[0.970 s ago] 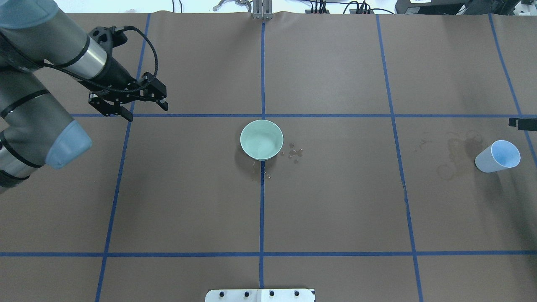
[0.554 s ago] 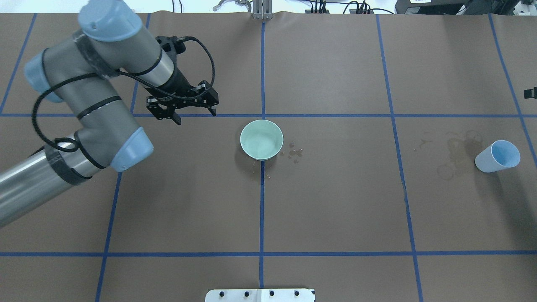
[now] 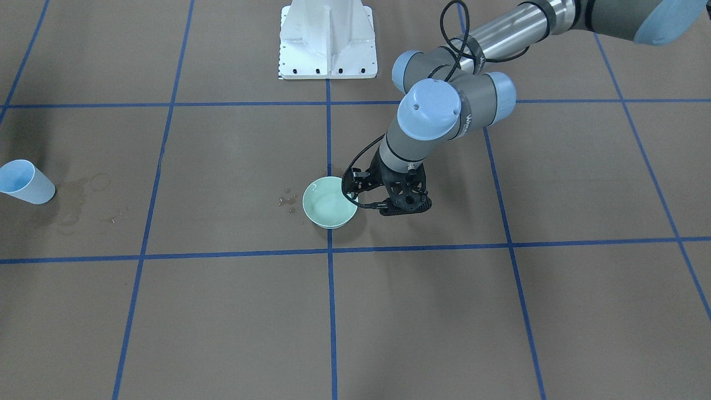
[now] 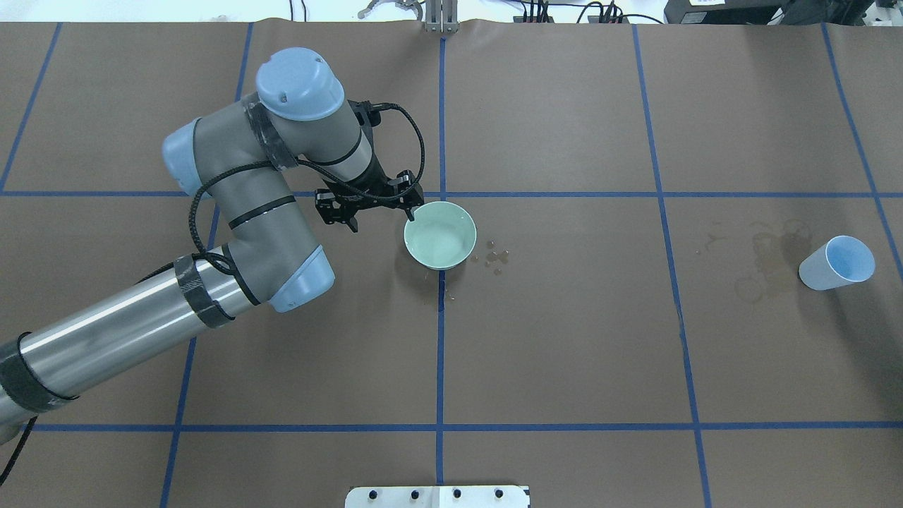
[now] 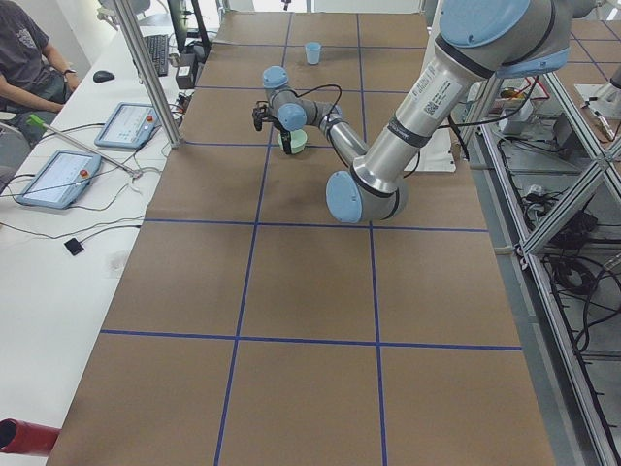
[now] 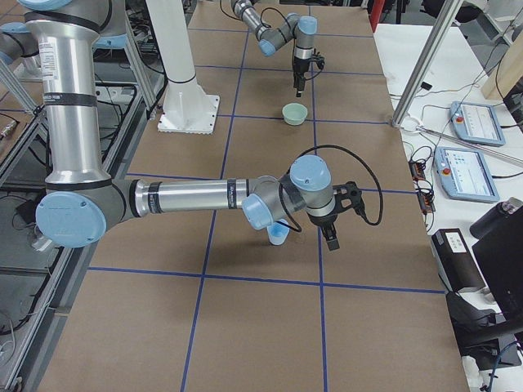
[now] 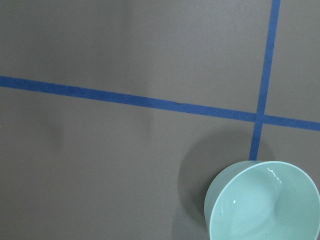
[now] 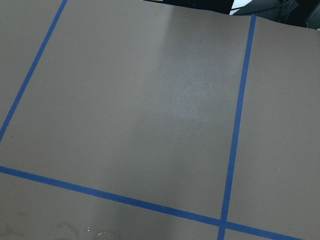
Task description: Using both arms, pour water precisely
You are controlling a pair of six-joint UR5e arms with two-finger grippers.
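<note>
A mint-green bowl stands at the table's middle, also in the front view and the left wrist view. Water shows in it only as small glints. My left arm reaches in from the left. My left gripper is open and empty, just left of the bowl, with one fingertip at its rim. A light blue cup stands at the far right. My right gripper shows only in the exterior right view, beside the cup; it is open.
Water drops lie on the brown paper just right of the bowl. Damp ring stains mark the paper left of the cup. Blue tape lines grid the table. The white pedestal base stands at the robot's side.
My left arm has swung right from the table's far left, bringing the open gripper to the bowl's left rim. The black gripper part at the overhead view's right edge has left that view.
</note>
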